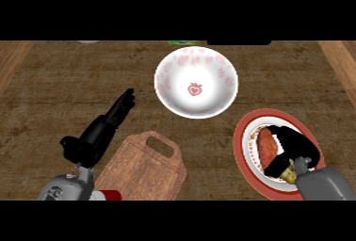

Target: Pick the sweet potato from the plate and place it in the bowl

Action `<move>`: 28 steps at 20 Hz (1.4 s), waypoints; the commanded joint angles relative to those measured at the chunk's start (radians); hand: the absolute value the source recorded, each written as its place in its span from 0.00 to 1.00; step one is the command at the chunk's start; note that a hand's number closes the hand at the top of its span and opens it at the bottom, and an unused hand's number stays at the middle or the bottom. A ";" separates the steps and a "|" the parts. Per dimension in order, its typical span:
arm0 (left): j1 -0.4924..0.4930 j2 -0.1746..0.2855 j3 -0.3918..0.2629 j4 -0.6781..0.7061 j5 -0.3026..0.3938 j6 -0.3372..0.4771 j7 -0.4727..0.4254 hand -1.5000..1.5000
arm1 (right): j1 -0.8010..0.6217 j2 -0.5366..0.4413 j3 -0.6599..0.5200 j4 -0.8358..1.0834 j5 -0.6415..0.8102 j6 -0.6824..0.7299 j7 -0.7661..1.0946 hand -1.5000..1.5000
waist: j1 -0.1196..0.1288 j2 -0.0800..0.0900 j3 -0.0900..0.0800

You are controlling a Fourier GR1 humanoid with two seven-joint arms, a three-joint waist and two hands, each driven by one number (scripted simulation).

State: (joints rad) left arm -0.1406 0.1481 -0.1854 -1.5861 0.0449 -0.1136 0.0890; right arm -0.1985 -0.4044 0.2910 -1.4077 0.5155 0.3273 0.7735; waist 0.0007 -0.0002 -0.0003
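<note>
Table (pixel 55 84): brown wood grain; it carries everything here.
Red-and-white thing (pixel 108 194): at the near edge, left, just beside the left forearm; too cut off to name.
Board (pixel 142 167): wooden, near left of centre, its handle hole at the far end; the red-and-white thing covers some of its near left part.
Left robot hand (pixel 97 134): left of the board, wide, fingers straight and pointing far and a little right, thumb out to the left; it holds nothing.
Right robot hand (pixel 299 146): near right, over the plate, fingers curled down round the sweet potato's right part, hiding much of it.
Sweet potato (pixel 267 143): reddish, still on the plate, its left side showing beside the fingers.
Plate (pixel 240 143): red rim, white inside, near right, cut by the right forearm at its near edge.
Bowl (pixel 196 82): white with small red fruit marks, one in the middle; far centre, just beyond and left of the plate, not touching it; nothing in it.
Far edge: a green scrap (pixel 184 43) and a dark shape (pixel 238 42), both too cut off to tell.
</note>
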 commanded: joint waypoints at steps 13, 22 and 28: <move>0.038 -0.030 0.029 0.034 -0.060 -0.042 -0.080 0.50 | -0.108 0.195 0.016 0.079 0.262 -0.124 -0.035 1.00 | 0.004 0.001 0.000; -0.072 -0.072 -0.030 0.015 -0.033 -0.074 0.012 0.50 | -0.592 0.402 0.209 0.333 0.409 -0.247 0.411 1.00 | 0.145 0.025 -0.003; -0.063 -0.063 -0.031 0.014 -0.034 -0.084 0.014 0.50 | -0.800 0.403 0.249 0.410 0.510 -0.384 0.525 1.00 | 0.154 0.017 -0.003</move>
State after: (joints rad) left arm -0.1987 0.0926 -0.2150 -1.5712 0.0116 -0.2029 0.0938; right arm -0.8699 -0.0183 0.5042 -1.0474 0.9615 0.0536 1.1096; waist 0.1502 0.0200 -0.0034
